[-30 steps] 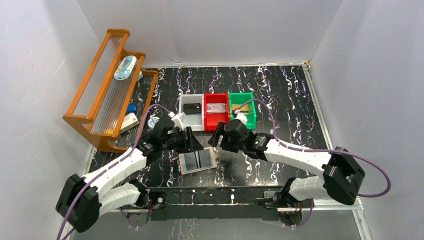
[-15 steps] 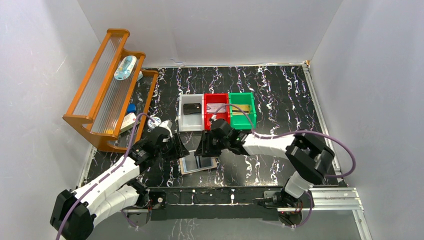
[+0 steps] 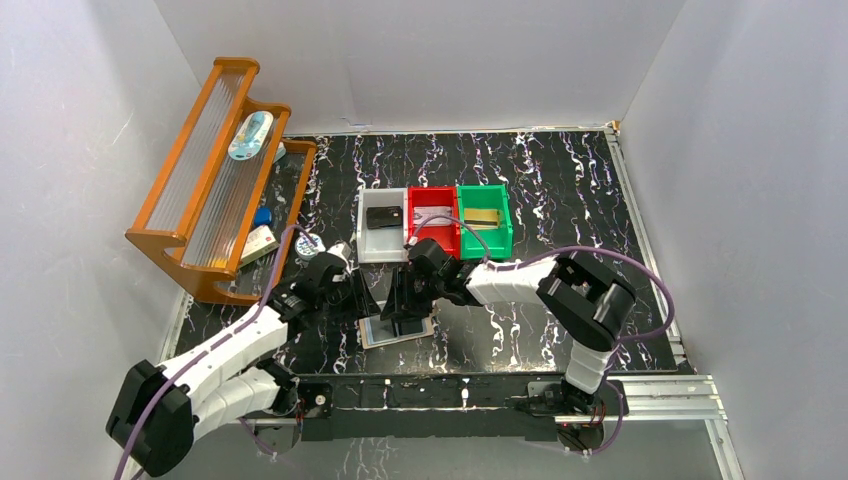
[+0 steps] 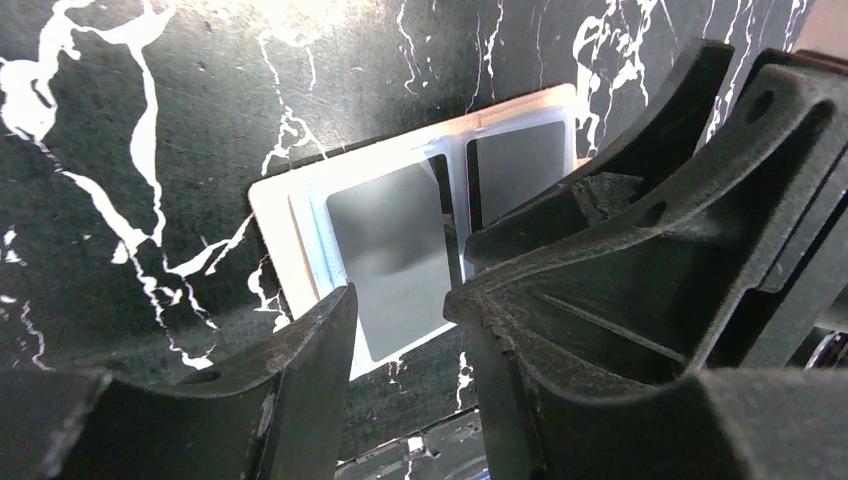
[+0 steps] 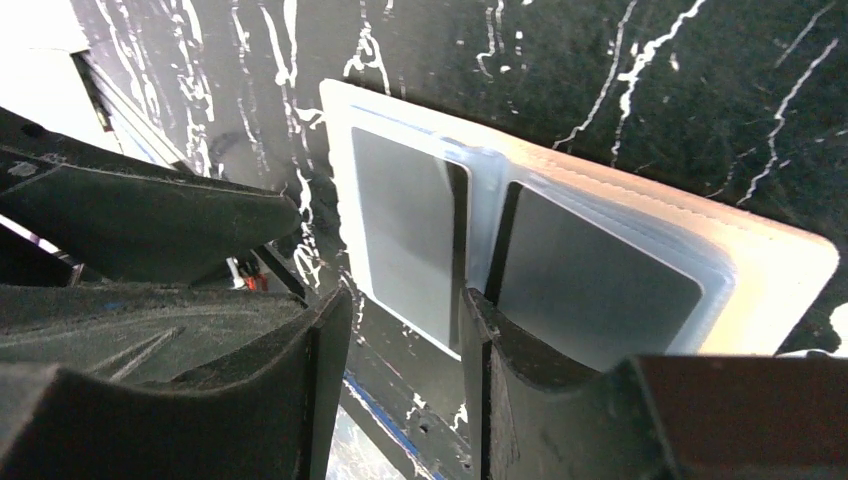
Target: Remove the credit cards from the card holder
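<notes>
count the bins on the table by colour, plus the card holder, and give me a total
grey bin: 1
red bin: 1
green bin: 1
card holder: 1
total: 4

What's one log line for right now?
card holder: lying open on table | left gripper: open, over it | right gripper: open, over it
</notes>
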